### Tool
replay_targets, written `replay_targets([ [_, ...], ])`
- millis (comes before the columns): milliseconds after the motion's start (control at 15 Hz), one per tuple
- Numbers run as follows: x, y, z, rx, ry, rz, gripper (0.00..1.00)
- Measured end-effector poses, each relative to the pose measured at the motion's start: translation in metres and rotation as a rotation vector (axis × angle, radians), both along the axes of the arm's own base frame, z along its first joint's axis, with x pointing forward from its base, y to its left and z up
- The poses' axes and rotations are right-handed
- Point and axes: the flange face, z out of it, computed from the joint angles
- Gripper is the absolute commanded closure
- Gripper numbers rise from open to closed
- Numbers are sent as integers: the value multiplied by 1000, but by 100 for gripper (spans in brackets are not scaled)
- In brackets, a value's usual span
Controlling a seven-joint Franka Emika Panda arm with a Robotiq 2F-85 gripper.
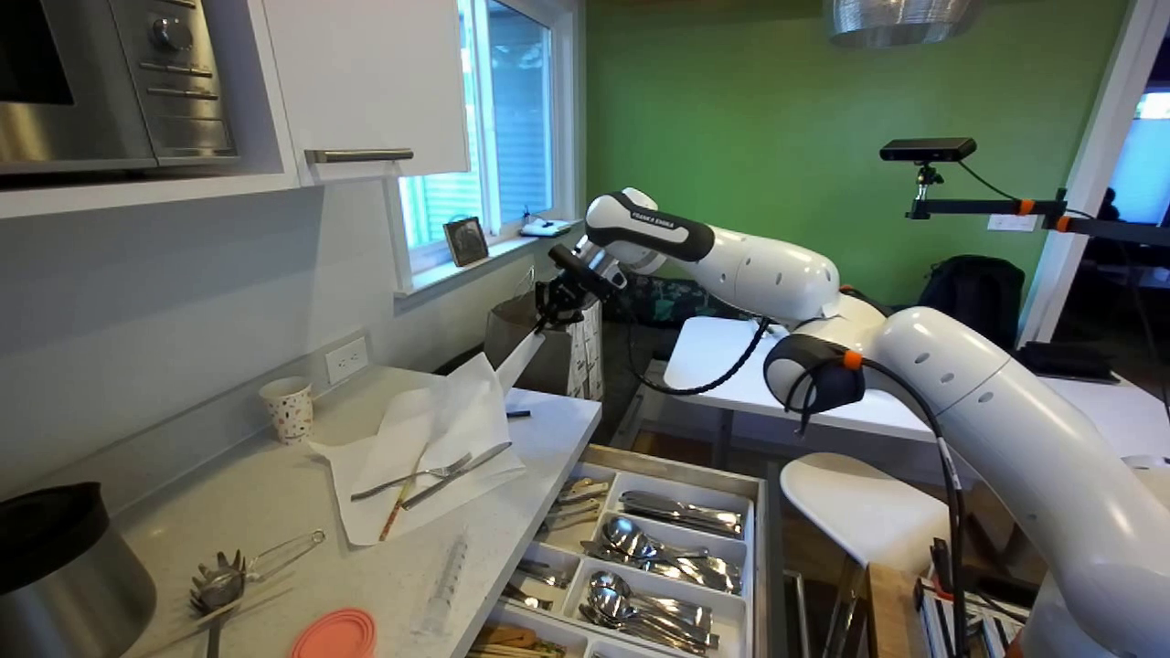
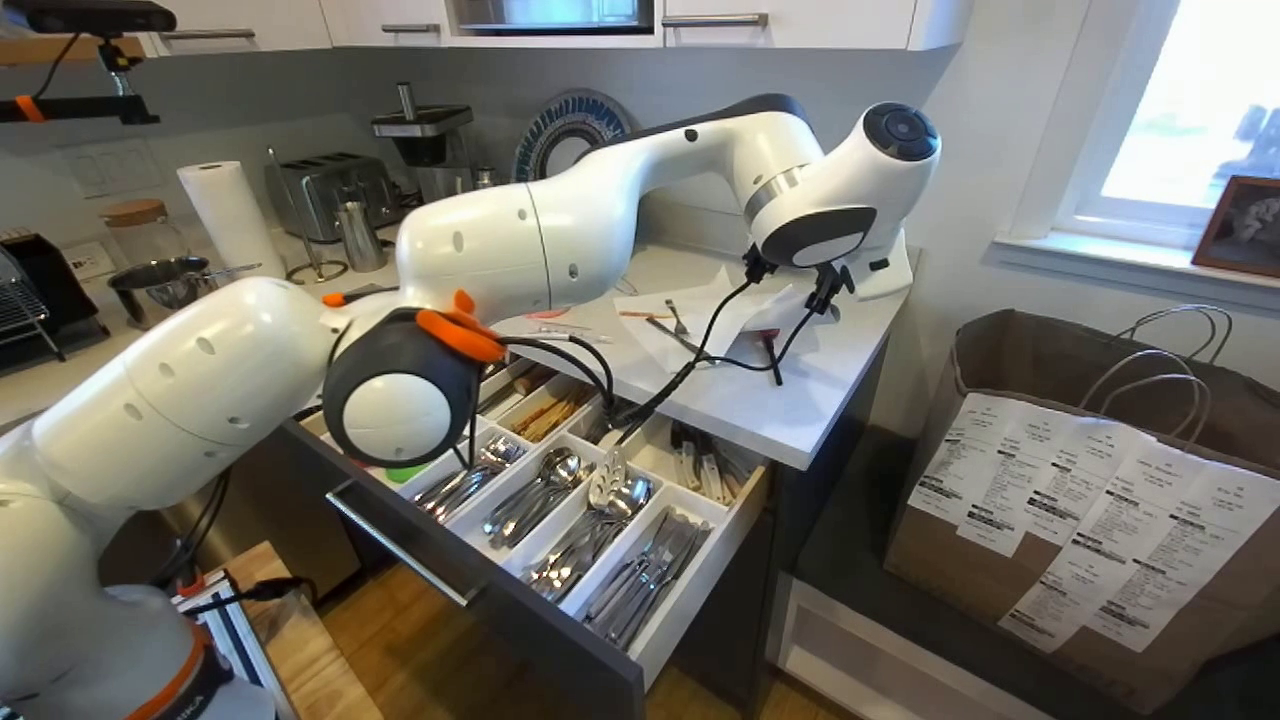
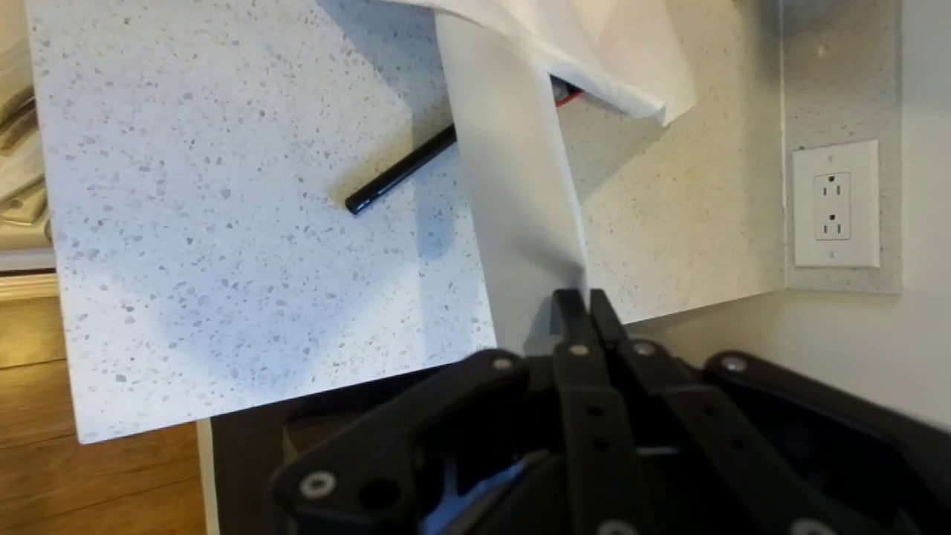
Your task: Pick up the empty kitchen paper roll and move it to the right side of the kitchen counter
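Note:
My gripper [image 3: 582, 301] is shut on a long strip of white paper [image 3: 516, 178] at the end of the kitchen counter [image 3: 245, 238]. In an exterior view, the gripper [image 1: 559, 306] holds the strip's upper end above the counter [image 1: 558, 429]. The strip slopes down to white paper [image 1: 448, 416] spread on the counter. A fork [image 1: 411, 477] and a knife [image 1: 457, 475] lie on this paper. In an exterior view the arm mostly hides the gripper, but the paper [image 2: 735, 300] shows. No empty kitchen paper roll is recognisable; a thick paper towel roll [image 2: 232, 215] stands at the back.
An open cutlery drawer [image 2: 520, 625] juts out below the counter. A black rod [image 3: 401, 171] lies partly under the strip. A paper cup [image 1: 289, 411], a kettle [image 1: 73, 585] and a red lid [image 1: 336, 635] stand on the counter. A brown bag [image 2: 930, 530] stands beyond its end.

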Motion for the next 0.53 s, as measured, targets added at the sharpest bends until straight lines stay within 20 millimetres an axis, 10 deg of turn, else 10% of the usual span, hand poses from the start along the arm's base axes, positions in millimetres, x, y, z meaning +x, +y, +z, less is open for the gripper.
replay_targets([
  [533, -23, -37, 36, 119, -112, -45, 100],
])
